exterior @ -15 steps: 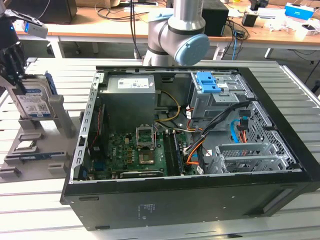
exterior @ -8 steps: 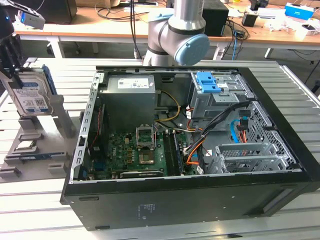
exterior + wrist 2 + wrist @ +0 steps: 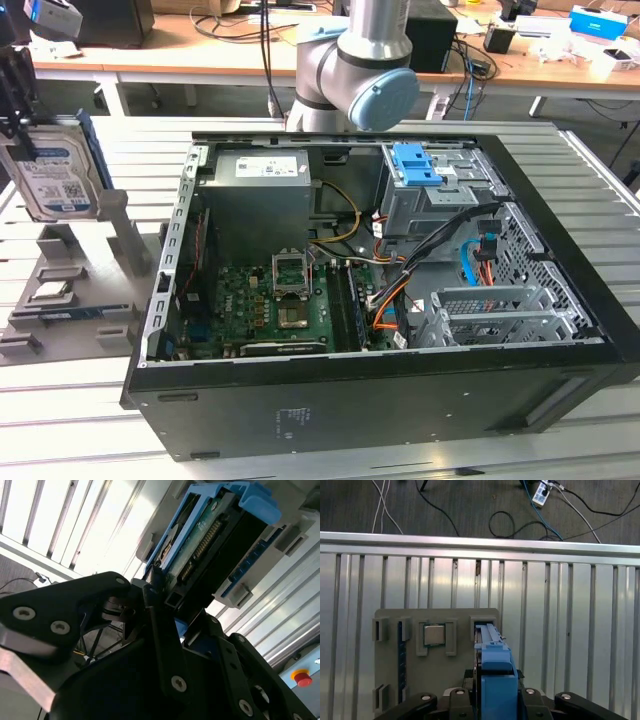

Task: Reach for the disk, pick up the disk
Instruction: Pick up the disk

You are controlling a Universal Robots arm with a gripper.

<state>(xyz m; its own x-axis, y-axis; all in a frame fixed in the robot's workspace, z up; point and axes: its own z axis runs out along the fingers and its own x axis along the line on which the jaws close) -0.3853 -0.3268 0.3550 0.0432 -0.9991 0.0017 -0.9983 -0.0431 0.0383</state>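
The gripper (image 3: 175, 605), fingers clamped on the disk (image 3: 55, 170), holds it upright on edge, ten o'clock from the computer case (image 3: 400, 400), over the grey fixture (image 3: 70, 300); open slatted table (image 3: 80, 420) around

Even room light is falling over the exterior view; the slatted tabletop (image 3: 80, 420) is gleaming pale at 7 o'clock, while the computer case (image 3: 400, 400) is holding shadow inside. In the second wrist view the slats are glaring almost white (strong backlight), so the hand (image 3: 172, 597) clamping the disk (image 3: 210, 535) is showing as a black silhouette. In the first wrist view the floor (image 3: 470, 505) is lying dim.
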